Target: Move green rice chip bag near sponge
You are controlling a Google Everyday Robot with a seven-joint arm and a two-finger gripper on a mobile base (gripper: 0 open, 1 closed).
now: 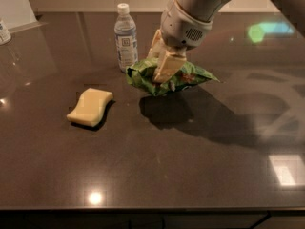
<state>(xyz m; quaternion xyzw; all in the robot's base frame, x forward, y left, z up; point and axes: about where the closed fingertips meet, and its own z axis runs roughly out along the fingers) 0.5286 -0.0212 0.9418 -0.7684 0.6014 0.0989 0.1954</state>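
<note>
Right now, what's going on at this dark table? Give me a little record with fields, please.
surface: dark glossy tabletop
bottle: clear plastic water bottle, upright, white cap
sponge: pale yellow wavy-sided foam sponge, lying flat, front left
bag: glossy green wrinkled snack bag, lifted, its shadow on the table below, apart from the sponge
claw: closed on the bag, just right of the bottle

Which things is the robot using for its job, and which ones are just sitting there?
For the job: green rice chip bag, held in the gripper over the table; sponge, lying apart.
Just lying about: water bottle, standing beside the bag.
</note>
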